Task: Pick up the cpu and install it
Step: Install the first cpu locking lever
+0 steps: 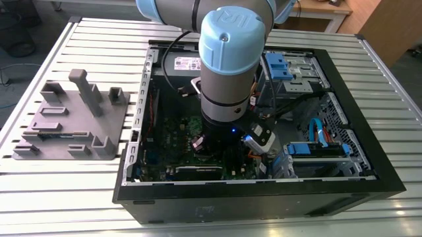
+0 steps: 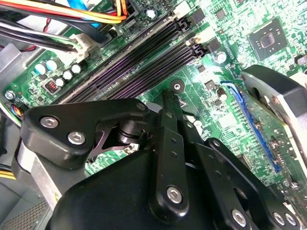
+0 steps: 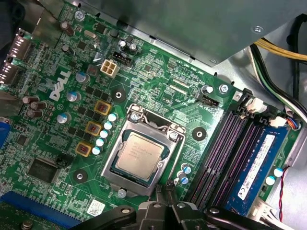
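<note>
- The cpu (image 3: 139, 154) has a silvery metal top with a thin pale rim, inside a silver socket frame (image 3: 144, 155).
- The motherboard (image 3: 158, 81) is green, dotted with silver-and-black capacitors; its memory slots (image 3: 225, 153) are black with a purple sheen.
- The memory stick (image 3: 256, 165) is blue.
- The hand (image 2: 165, 143) is black with silver screws.
- The arm (image 1: 228, 64) is silver-grey with light blue caps.
- The fixture (image 1: 69, 121) is plain grey.
- The computer case (image 1: 264, 202) is black.
- The counter (image 1: 59, 197) is pale ribbed metal.
- The cables (image 2: 62, 9) are yellow, orange, red and black.
</note>
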`<action>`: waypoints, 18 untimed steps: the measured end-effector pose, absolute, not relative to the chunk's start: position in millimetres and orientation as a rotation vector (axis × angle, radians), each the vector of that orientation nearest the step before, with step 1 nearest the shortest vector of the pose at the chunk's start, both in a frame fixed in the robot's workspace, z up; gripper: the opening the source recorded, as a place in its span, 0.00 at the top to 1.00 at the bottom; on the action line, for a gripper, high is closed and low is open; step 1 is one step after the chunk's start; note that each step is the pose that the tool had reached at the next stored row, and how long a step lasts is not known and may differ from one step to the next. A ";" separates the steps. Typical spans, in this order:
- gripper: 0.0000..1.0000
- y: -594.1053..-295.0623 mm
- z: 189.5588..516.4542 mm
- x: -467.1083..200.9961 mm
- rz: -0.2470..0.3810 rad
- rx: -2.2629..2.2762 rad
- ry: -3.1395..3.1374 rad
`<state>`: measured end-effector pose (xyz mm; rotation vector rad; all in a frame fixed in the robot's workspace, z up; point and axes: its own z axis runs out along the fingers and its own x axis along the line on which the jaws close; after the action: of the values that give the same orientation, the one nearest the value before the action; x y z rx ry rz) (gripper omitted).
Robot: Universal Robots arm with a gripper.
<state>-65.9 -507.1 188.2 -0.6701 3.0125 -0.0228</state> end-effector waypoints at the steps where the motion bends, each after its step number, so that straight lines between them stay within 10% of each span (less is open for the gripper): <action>1: 0.89 -507.1 188.2 -65.9 -0.023 -0.671 3.012; 18: 0.89 -507.0 187.7 -65.5 -0.020 -0.707 3.004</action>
<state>-65.5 -507.0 187.7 -0.7067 3.0036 -0.0201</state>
